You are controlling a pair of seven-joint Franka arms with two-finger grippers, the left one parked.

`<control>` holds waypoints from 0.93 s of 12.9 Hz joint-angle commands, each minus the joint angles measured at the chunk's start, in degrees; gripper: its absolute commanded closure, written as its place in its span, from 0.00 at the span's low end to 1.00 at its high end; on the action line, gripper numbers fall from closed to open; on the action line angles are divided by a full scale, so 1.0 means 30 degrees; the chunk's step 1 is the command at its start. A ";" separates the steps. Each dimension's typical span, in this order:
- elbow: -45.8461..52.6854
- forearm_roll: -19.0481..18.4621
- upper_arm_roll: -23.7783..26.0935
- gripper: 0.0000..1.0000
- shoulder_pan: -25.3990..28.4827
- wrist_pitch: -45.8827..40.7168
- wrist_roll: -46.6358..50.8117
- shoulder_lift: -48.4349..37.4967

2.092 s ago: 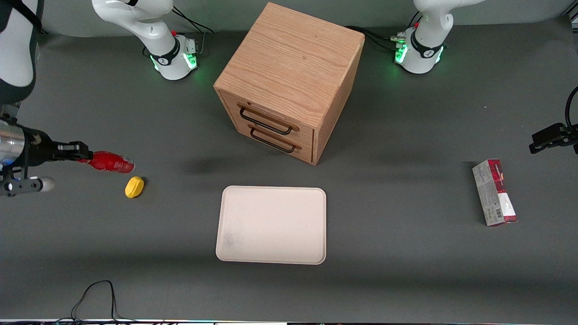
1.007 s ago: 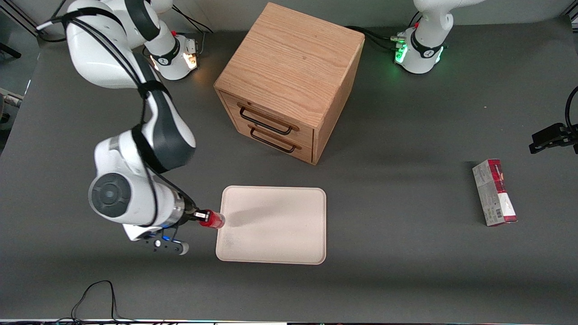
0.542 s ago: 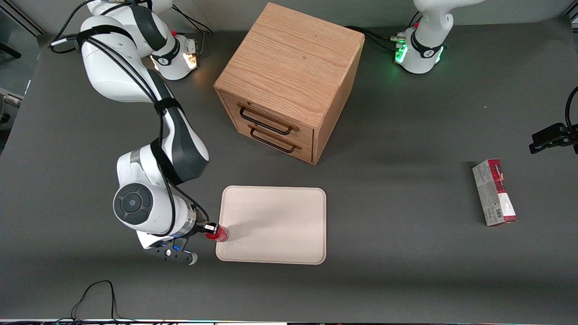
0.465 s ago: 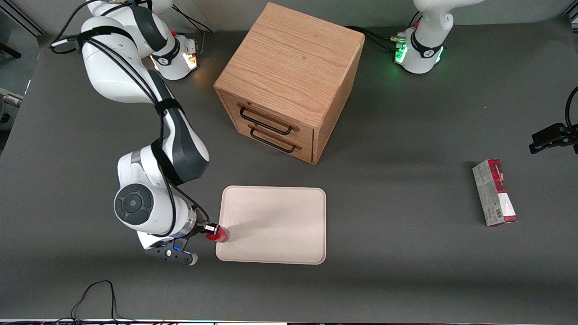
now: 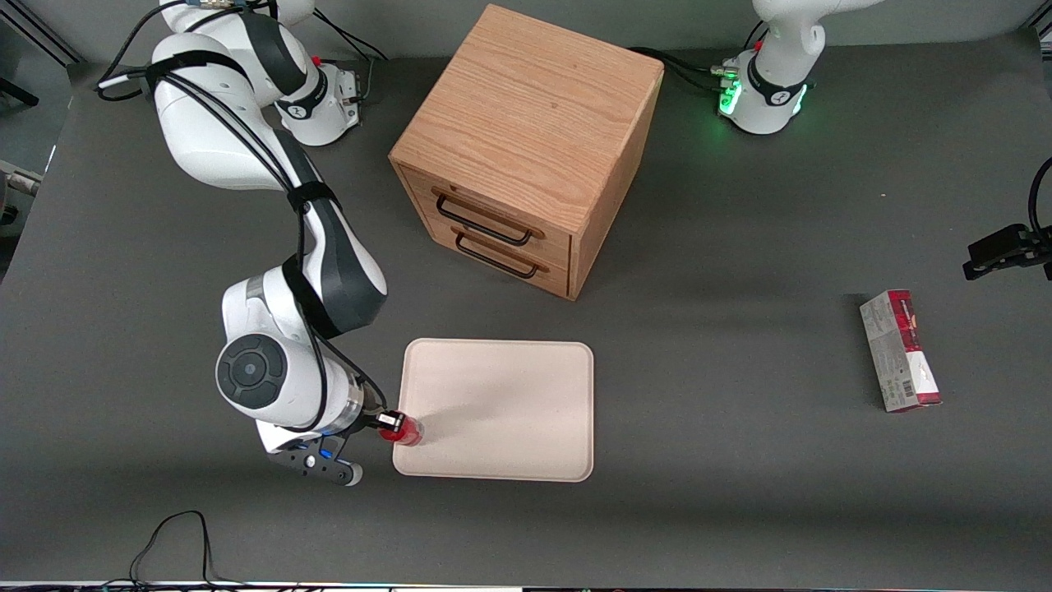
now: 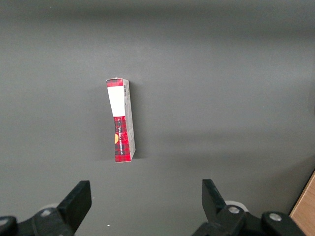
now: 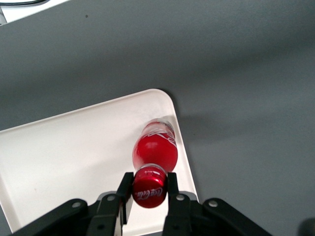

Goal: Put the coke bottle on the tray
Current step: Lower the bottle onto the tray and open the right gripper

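My right gripper (image 5: 393, 424) is shut on the red cap of the coke bottle (image 5: 405, 430). The small all-red bottle hangs below the fingers, over the edge of the cream-white tray (image 5: 509, 411) that faces the working arm's end of the table. In the right wrist view the two black fingers (image 7: 125, 191) clamp the cap (image 7: 149, 188), the gripper (image 7: 148, 189) is seen from above, and the bottle body (image 7: 155, 147) stands just inside the tray's rim near a rounded corner (image 7: 165, 101). I cannot tell whether the bottle's base touches the tray.
A wooden drawer cabinet (image 5: 526, 144) with two black handles stands farther from the front camera than the tray. A red-and-white carton (image 5: 900, 349) lies toward the parked arm's end of the table, also in the left wrist view (image 6: 120, 120). A black cable (image 5: 168, 538) lies at the table's near edge.
My gripper carried the bottle from beside a yellow lump at the working arm's end of the table to the tray's edge. In the last half second it crept slightly further over the tray.
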 commanded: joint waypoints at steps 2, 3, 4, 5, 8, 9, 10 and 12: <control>0.0800 -0.0247 -0.0100 1.00 0.0309 0.0047 0.0696 0.0363; 0.0800 -0.0247 -0.0100 1.00 0.0309 0.0105 0.0696 0.0421; 0.0800 -0.0247 -0.0100 1.00 0.0309 0.0163 0.0696 0.0509; 0.0771 -0.0276 -0.0100 1.00 0.0338 0.0193 0.0725 0.0538; 0.0741 -0.0276 -0.0100 1.00 0.0368 0.0193 0.0725 0.0626; 0.0741 -0.0276 -0.0100 1.00 0.0368 0.0193 0.0725 0.0685; 0.0741 -0.0276 -0.0100 1.00 0.0368 0.0193 0.0725 0.0685; 0.0741 -0.0305 -0.0100 0.01 0.0368 0.0222 0.0609 0.0685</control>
